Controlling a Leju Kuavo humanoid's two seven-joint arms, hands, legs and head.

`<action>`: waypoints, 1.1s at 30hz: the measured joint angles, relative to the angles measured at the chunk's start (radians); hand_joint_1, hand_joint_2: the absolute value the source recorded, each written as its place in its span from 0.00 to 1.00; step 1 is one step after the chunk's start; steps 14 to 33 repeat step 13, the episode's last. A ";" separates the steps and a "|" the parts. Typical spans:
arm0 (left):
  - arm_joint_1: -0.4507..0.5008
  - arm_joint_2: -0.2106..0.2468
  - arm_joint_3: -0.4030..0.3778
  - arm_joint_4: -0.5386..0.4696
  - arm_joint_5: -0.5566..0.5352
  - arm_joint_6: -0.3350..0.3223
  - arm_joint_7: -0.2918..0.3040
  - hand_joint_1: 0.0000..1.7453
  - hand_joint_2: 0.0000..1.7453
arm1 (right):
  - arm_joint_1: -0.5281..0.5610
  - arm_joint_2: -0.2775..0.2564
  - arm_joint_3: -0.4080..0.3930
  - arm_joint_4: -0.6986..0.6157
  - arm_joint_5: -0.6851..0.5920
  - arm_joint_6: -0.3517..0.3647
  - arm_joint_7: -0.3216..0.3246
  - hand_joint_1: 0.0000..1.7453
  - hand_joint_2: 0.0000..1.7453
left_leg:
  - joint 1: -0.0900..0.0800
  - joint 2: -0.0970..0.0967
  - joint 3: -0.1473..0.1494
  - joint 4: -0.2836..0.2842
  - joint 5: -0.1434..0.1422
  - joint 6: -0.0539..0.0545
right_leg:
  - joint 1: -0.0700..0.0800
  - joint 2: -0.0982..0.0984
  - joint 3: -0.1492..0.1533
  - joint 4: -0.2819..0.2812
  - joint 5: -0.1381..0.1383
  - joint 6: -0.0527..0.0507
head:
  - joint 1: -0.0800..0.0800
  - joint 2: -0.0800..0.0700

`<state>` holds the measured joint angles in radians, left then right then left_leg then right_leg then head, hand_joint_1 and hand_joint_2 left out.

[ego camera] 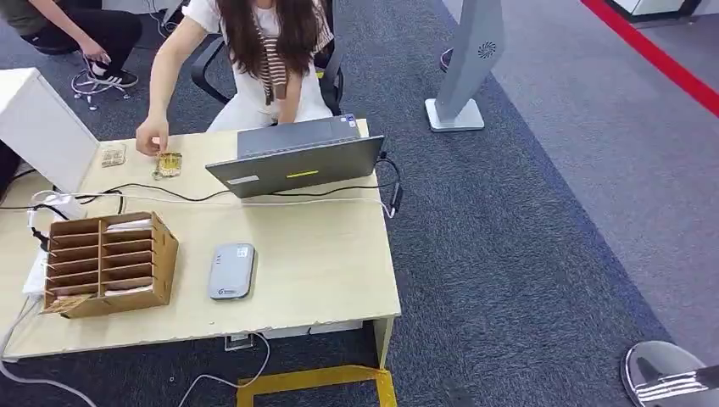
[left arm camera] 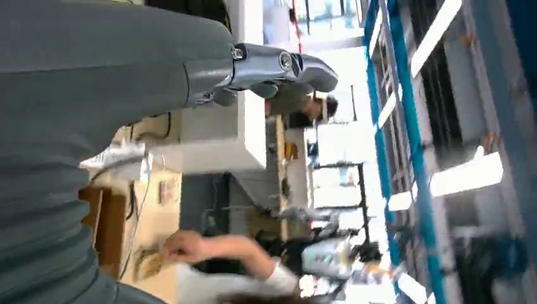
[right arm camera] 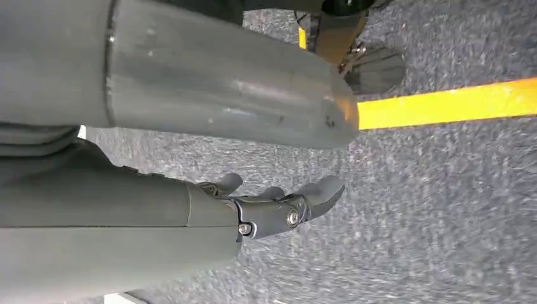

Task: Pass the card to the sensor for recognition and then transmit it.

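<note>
A wooden card rack [ego camera: 110,263] with several slots stands on the left of the light table [ego camera: 322,280], with pale cards in some slots. The grey sensor [ego camera: 231,271] lies flat beside it, toward the table's front. A person sits behind the table and touches a yellowish card [ego camera: 168,164] with one hand [ego camera: 151,136]; that card [left arm camera: 149,263] also appears in the left wrist view. My left hand [left arm camera: 253,69] is raised in the air, fingers stretched, holding nothing. My right hand [right arm camera: 253,209] hangs over the carpet, fingers apart and empty.
An open laptop [ego camera: 297,161] stands at the table's back, with cables running across to the left. A white box [ego camera: 42,127] sits at the left edge, with a small card [ego camera: 112,154] beside it. Yellow tape [ego camera: 314,381] marks the floor. A grey stand [ego camera: 462,76] rises at the right.
</note>
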<state>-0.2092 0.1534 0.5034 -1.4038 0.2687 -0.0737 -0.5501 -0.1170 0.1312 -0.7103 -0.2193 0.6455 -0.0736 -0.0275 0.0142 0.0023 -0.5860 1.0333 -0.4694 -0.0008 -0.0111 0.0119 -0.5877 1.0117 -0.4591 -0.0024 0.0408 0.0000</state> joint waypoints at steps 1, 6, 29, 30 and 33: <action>0.004 0.001 0.066 0.015 0.040 -0.013 -0.001 0.00 1.00 | 0.003 -0.001 -0.003 0.000 0.002 0.000 -0.001 0.00 0.00 | 0.000 0.000 0.000 0.000 0.000 0.000 | 0.000 0.000 0.000 0.000 0.000 0.000 | 0.000 0.000; 0.026 0.051 0.355 0.218 0.246 -0.109 0.041 0.00 1.00 | 0.011 -0.007 -0.009 0.000 0.022 0.001 0.010 0.00 0.00 | 0.001 -0.001 0.000 0.000 -0.001 -0.001 | 0.001 -0.002 0.002 0.000 -0.001 -0.001 | -0.001 0.000; 0.101 0.110 0.615 0.685 0.353 -0.125 0.097 0.00 1.00 | 0.018 -0.026 -0.009 0.000 0.079 0.001 0.058 0.00 0.00 | -0.001 -0.002 0.002 -0.001 -0.003 -0.003 | -0.001 -0.001 0.002 0.000 -0.003 0.001 | -0.002 0.000; 0.101 0.110 0.615 0.685 0.353 -0.125 0.097 0.00 1.00 | 0.018 -0.026 -0.009 0.000 0.079 0.001 0.058 0.00 0.00 | -0.001 -0.002 0.002 -0.001 -0.003 -0.003 | -0.001 -0.001 0.002 0.000 -0.003 0.001 | -0.002 0.000; 0.101 0.110 0.615 0.685 0.353 -0.125 0.097 0.00 1.00 | 0.018 -0.026 -0.009 0.000 0.079 0.001 0.058 0.00 0.00 | -0.001 -0.002 0.002 -0.001 -0.003 -0.003 | -0.001 -0.001 0.002 0.000 -0.003 0.001 | -0.002 0.000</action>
